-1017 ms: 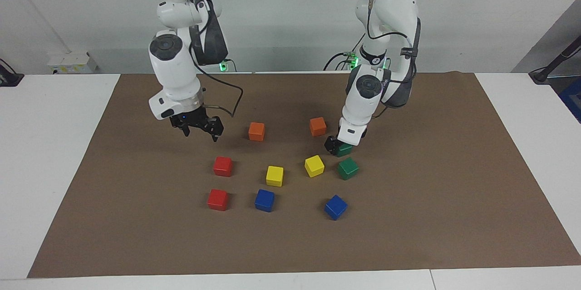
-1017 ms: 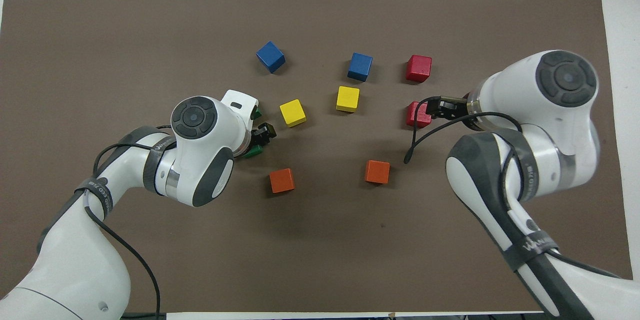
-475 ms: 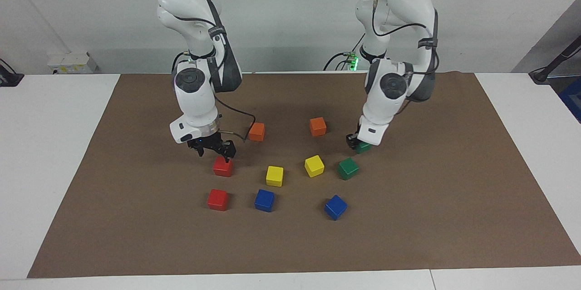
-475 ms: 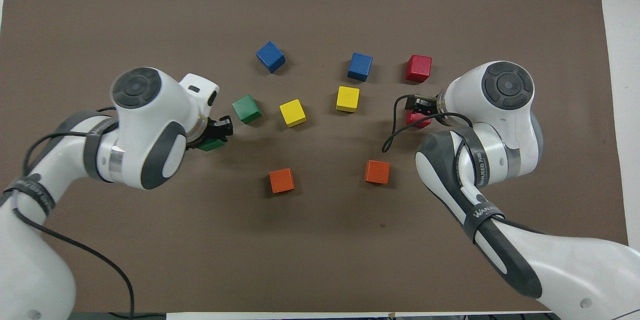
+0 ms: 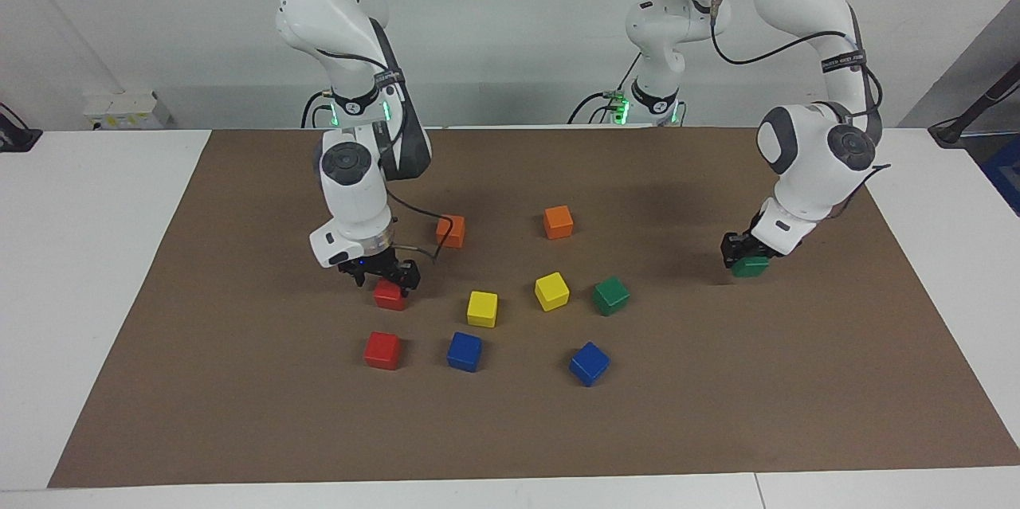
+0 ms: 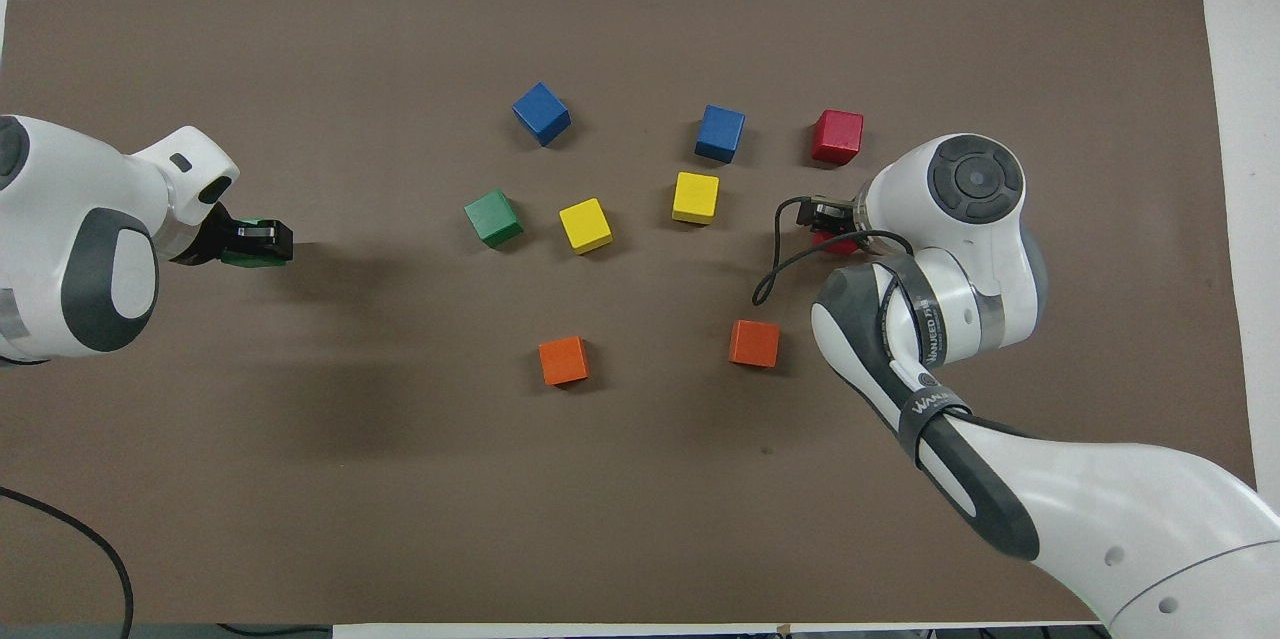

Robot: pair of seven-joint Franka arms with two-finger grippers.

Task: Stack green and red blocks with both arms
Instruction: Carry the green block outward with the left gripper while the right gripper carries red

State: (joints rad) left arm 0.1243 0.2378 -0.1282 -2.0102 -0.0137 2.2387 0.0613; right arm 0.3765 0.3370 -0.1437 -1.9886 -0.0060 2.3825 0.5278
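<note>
My left gripper (image 5: 745,252) is clenched on a green cube (image 5: 750,266) over the brown mat (image 5: 797,381) at my left arm's end; only the facing view shows my right gripper (image 5: 388,274) spread wide, straddling a red cube (image 5: 390,295); overhead, that wrist mostly hides it.

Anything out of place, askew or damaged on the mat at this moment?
Nothing stands out. Loose cubes sit flat on the brown mat, undamaged. The left gripper holds a green block toward its end of the mat; the right gripper is down around a red block.
</note>
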